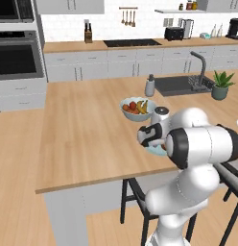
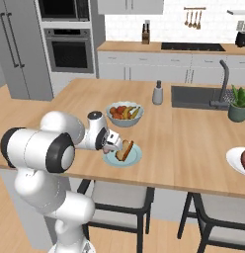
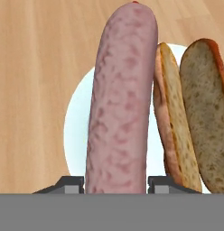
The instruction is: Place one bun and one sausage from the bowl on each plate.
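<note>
Directly above the teal plate (image 2: 135,158), the gripper (image 3: 115,184) grasps the pink sausage (image 3: 120,103), lengthwise beside the bun (image 3: 188,113).

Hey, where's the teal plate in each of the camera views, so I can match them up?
Left base view: the teal plate peeks out at centre right, mostly covered by the arm's forearm.
Right base view: just left of centre on the counter, below the fruit bowl, with the bun on it.
Hand view: a pale disc under the pink sausage.
Shared landmark: the fruit bowl just behind the plate.
</note>
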